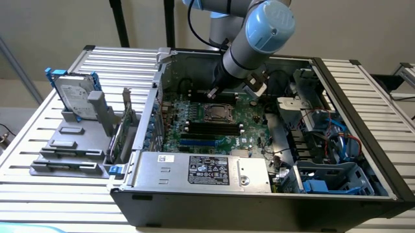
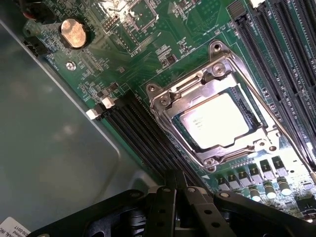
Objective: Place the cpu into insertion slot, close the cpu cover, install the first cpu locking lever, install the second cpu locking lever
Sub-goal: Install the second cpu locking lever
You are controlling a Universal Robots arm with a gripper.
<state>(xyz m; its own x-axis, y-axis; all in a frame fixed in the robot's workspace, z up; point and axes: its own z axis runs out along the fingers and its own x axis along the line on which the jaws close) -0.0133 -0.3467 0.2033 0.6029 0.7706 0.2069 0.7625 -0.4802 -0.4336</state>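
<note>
The cpu (image 2: 215, 123) lies flat in the insertion slot (image 2: 245, 106), its pale metal top catching glare. The silver cpu cover (image 2: 190, 94) lies down over it, framing the chip through its square window. A thin metal lever rod (image 2: 269, 113) runs along one side of the socket. My gripper (image 2: 175, 195) is shut with nothing between its black fingers and hovers beside the socket, apart from it. In the exterior view the gripper (image 1: 213, 92) hangs just behind the socket (image 1: 217, 112) inside the open computer case.
Long black memory slots (image 2: 143, 133) run between the gripper and the socket, more on the far side (image 2: 276, 44). A coin battery (image 2: 74, 33) sits on the board. The power supply (image 1: 201, 170), a blue drive cage (image 1: 331, 179) and cables (image 1: 324, 121) crowd the case; a hard drive (image 1: 75, 94) stands outside.
</note>
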